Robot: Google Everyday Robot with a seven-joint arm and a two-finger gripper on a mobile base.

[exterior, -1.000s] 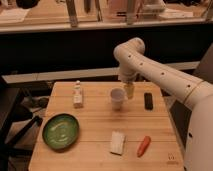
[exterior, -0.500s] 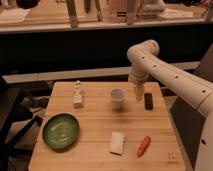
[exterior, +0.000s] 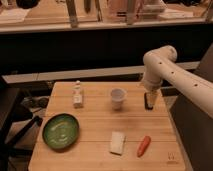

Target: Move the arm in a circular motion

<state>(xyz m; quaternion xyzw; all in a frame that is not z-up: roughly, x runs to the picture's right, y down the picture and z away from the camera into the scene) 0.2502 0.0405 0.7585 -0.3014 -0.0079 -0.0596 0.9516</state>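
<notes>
Near the right edge of the bench [exterior: 100, 150], toward the far right corner, I see the gripper [exterior: 150, 96] hanging with its pale tip pointing down. It belongs to the arm [exterior: 175, 75], which comes in from the right side, rises to a rounded elbow above the far right corner and then drops straight toward the wood. I cannot tell how the gripper is set, and I see nothing held in it.

Just under the tip lies a small dark block [exterior: 148, 101], partly hidden by it; I cannot tell if they touch. A white cup [exterior: 117, 98] stands upright to the left of the gripper, near but apart. Further left, by the far left part of the bench, is a small white bottle [exterior: 78, 94]. A green plate [exterior: 60, 131] sits near the front left corner. A white sponge [exterior: 117, 142] and a carrot [exterior: 143, 145] lie close to the front edge, side by side and apart.

For the circle, the relation that matters in my judgement is this: the last link is vertical, so the circle is swept level over the bench, and the cup lies left of the tip. If the tip is low, a leftward arc could knock the cup, and the block below could be dragged.
</notes>
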